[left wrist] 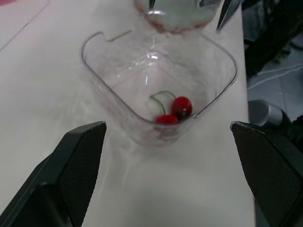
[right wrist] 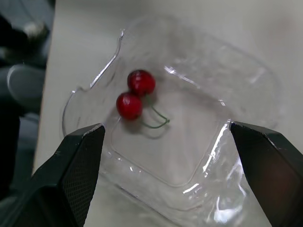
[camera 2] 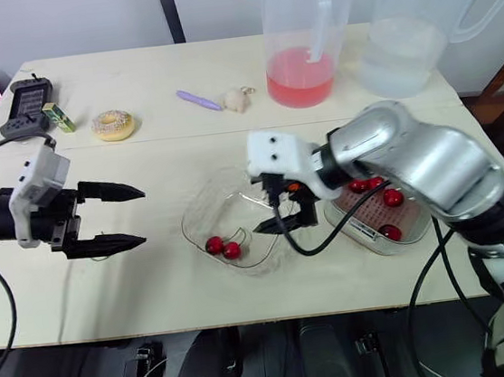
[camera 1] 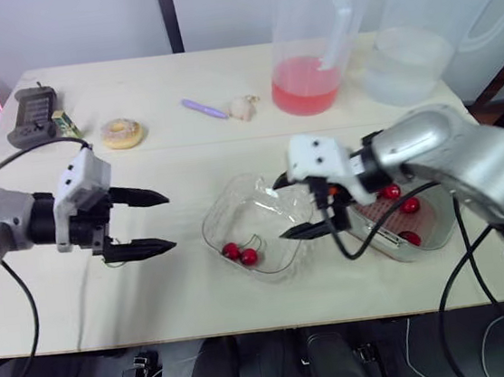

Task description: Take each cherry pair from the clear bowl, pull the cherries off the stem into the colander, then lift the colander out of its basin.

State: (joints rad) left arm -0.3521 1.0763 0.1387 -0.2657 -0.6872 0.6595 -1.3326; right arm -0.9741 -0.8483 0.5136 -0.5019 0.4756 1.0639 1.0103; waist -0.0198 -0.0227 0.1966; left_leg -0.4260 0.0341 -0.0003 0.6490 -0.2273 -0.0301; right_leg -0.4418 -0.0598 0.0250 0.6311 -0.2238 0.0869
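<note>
**Here, one cherry pair (camera 1: pixel 239 253) lies in the clear bowl (camera 1: pixel 215 227)**

The bowl sits mid-table (camera 1: pixel 184 155), the two cherries joined at the stems near its front wall. The left pincer (camera 1: pixel 170 221) hangs well apart from the bowl's left side, spread wide and empty. The right pincer (camera 1: pixel 279 211) is over the bowl's right rim, also wide and empty. Four loose cherries (camera 1: pixel 408 206) lie in the colander (camera 1: pixel 429 221), just right of the bowl.
</note>
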